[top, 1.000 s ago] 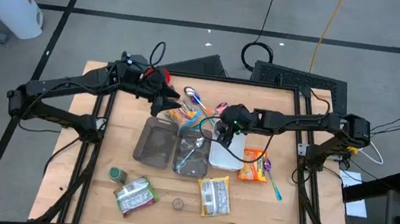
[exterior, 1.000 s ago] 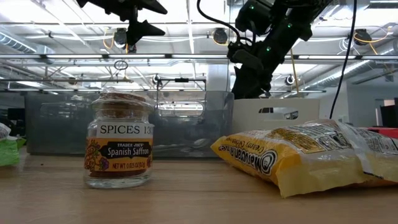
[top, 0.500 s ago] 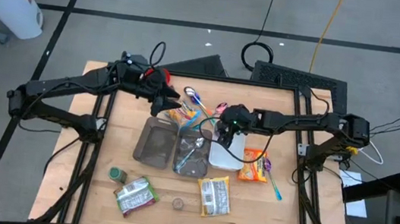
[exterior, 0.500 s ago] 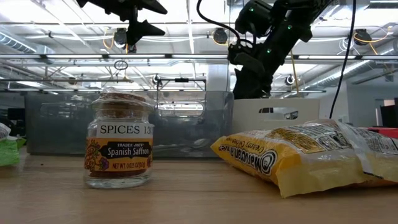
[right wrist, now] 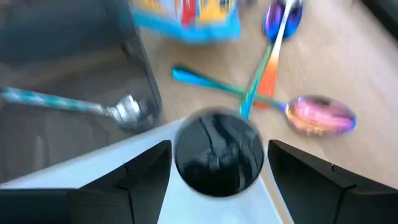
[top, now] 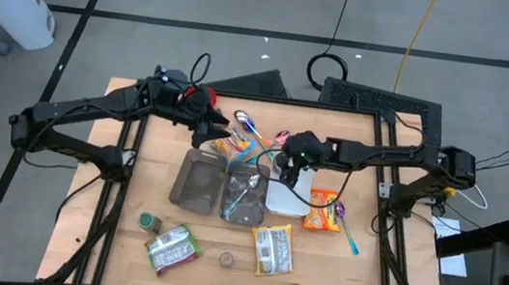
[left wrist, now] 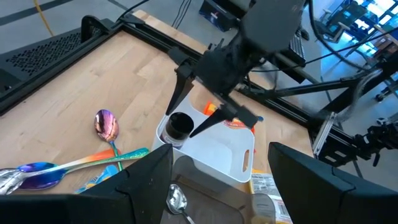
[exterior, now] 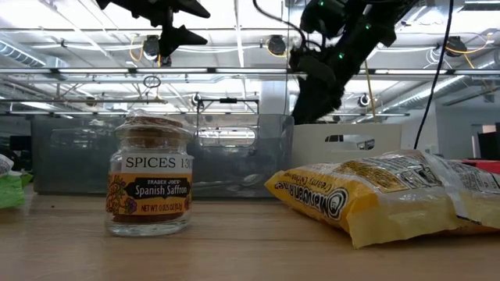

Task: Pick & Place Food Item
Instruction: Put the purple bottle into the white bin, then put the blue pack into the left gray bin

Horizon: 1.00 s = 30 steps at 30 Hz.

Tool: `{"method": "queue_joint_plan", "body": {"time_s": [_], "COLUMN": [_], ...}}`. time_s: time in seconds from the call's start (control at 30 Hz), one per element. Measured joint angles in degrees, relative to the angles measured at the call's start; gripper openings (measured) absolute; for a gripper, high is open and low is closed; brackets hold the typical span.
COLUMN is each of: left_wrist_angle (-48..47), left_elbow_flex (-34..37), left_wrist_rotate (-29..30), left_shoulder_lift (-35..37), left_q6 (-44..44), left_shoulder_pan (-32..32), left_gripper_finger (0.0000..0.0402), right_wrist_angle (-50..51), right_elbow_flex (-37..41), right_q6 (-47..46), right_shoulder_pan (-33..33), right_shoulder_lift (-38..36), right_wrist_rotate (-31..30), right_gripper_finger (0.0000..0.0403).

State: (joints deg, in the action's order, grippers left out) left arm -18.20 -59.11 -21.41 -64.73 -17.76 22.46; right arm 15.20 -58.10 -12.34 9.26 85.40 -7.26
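Table (top: 119, 214): bare wood, carrying bins, packets, spoons.
Jar (left wrist: 180, 126): standing in the white tray's (left wrist: 217, 155) corner.
Right gripper (left wrist: 194, 118): hovering just above the jar, fingers spread, gripping nothing.
Left gripper (top: 206, 129): hanging spread over the table's far side.
Room: grey taped floor, ceiling trusses showing behind.

Change from the earlier frames: the right gripper (top: 285, 177), at centre frame in the high view, now has its fingers (left wrist: 186, 91) spread wider and sits slightly higher above the white tray (left wrist: 224, 157). The dark-lidded jar (left wrist: 180, 126) stands free in the tray's corner.
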Motion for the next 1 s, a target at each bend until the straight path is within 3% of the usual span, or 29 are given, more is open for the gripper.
{"method": "queue_joint_plan", "body": {"time_s": [0.4,0.73,1.0], "left_wrist_angle": [-1.4,-3.0,-2.7], "left_elbow_flex": [0.0,0.0,-0.1], "left_wrist_rotate": [0.0,1.1,3.7], "left_shoulder_lift": [0.7,10.1,17.8], "left_q6": [3.8,2.4,0.8], "left_shoulder_pan": [0.8,3.6,4.1], "left_gripper_finger": [0.0273,0.0273,0.0273], "right_wrist_angle": [0.3,-8.4,-14.9], "right_elbow_flex": [0.0,0.0,0.0], "right_q6": [1.4,-3.5,-4.5], "right_shoulder_pan": [0.1,0.1,0.1], "right_shoulder_lift": [-9.6,-20.2,-23.7], "right_wrist_rotate": [-0.1,-0.2,-0.5], "right_gripper_finger": [0.0259,0.0258,0.0258]}}
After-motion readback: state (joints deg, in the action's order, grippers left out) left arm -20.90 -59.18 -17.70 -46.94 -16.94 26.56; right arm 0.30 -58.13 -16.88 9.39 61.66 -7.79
